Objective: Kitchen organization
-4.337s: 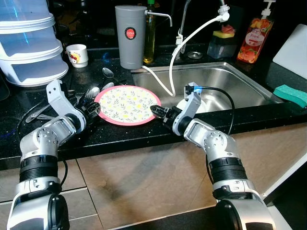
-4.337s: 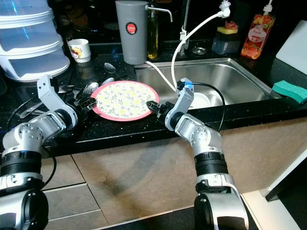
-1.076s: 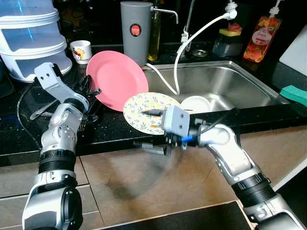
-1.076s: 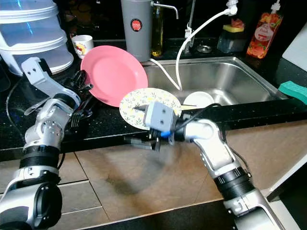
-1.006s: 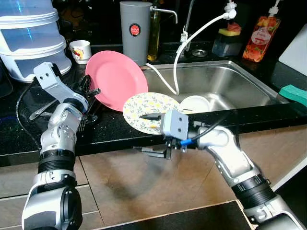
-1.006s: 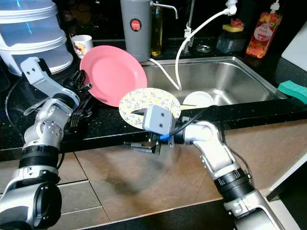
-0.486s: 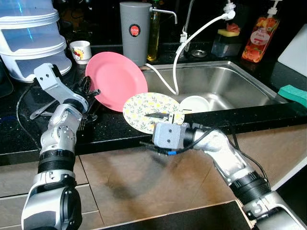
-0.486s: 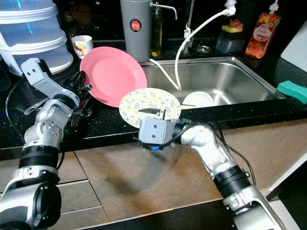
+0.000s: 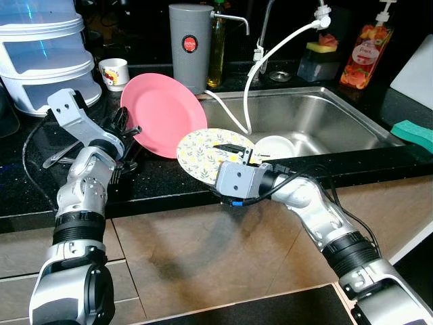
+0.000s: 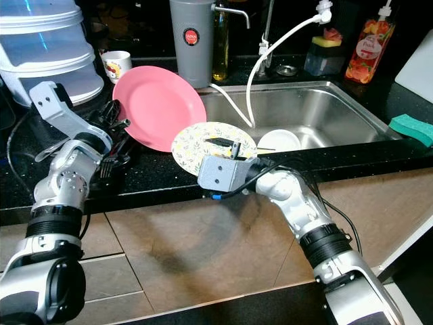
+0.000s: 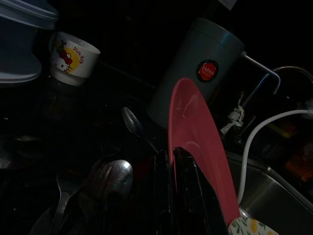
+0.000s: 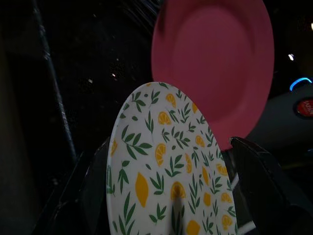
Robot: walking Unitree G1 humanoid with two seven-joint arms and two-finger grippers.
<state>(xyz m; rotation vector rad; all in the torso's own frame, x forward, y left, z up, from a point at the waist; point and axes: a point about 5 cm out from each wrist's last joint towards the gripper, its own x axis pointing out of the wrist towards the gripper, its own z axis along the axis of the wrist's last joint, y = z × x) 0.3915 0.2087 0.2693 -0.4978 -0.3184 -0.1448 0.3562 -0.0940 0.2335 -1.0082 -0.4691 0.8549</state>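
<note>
A plain pink plate (image 9: 166, 114) stands tilted on edge above the black counter (image 9: 169, 186). My left gripper (image 9: 127, 132) is shut on its left rim; the left wrist view shows that rim (image 11: 188, 127) between the two fingers. A floral plate (image 9: 203, 154) with lemons and leaves hangs tilted at the counter's front edge, beside the sink. My right gripper (image 9: 226, 150) is open around its near rim, with one finger lying on its face and the other hidden underneath. In the right wrist view the floral plate (image 12: 166, 186) sits between the fingers, with the pink plate (image 12: 212, 68) behind it.
Several spoons and forks (image 9: 64, 154) lie under the left arm. Stacked plastic containers (image 9: 40, 61), a mug (image 9: 113, 73) and a grey jug (image 9: 187, 44) stand behind. The steel sink (image 9: 325, 112) holds a white dish (image 9: 277, 145) and a hose (image 9: 270, 57). A green sponge (image 9: 413, 132) lies far right.
My right gripper turned and moved level, and is now open around the floral plate, which now tilts up. The left arm and the pink plate stay put.
</note>
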